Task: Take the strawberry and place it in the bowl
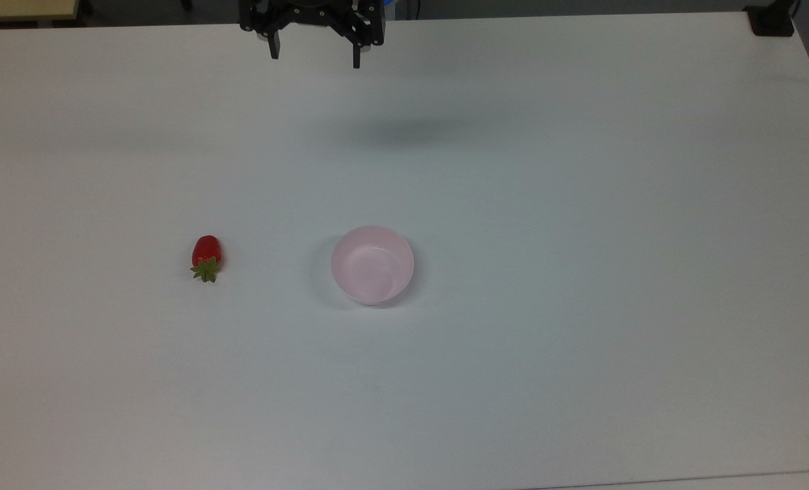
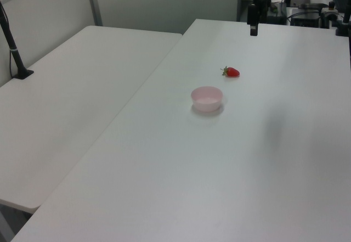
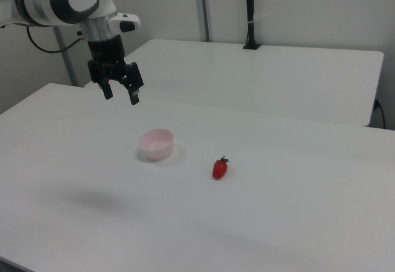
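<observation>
One bowl, hollow bare; strawberry apart.

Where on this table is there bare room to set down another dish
Almost all of the white table is bare. Widest patch: to the top view's right of the bowl. The strip between the bowl and the strawberry is narrower. The open gripper hangs above the far edge.

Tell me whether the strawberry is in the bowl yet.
No. The strawberry lies on the table, apart from the empty bowl.
</observation>
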Controlling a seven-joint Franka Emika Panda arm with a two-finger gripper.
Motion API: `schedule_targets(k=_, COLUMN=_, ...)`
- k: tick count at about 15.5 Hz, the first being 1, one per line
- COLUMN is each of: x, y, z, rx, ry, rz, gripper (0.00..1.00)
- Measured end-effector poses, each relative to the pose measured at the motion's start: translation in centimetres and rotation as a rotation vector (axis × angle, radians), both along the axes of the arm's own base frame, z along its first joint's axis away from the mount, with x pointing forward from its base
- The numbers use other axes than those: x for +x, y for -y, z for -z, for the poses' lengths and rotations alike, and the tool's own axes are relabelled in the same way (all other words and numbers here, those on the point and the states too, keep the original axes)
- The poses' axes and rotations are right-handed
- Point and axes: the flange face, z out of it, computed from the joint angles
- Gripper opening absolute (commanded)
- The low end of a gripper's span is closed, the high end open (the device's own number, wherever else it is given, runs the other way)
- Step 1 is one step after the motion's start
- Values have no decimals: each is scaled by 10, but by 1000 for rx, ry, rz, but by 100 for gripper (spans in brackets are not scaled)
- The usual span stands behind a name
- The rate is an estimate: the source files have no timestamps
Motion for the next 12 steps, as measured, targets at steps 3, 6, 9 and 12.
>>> schedule_targets(k=3, x=0, y=2, z=1, rx=-2, ry=-1, rz=3, gripper=100)
schedule_targets(k=6, x=2, y=7, z=3, rx=-2, ry=-5, rz=12, gripper=100)
schedule_targets(k=9, x=2, y=11, z=4, rx=-2, ry=-7, rz=19, gripper=100)
schedule_targets(k=12, x=3, y=23, z=6, rx=-2, ry=-10, rz=32, gripper=100)
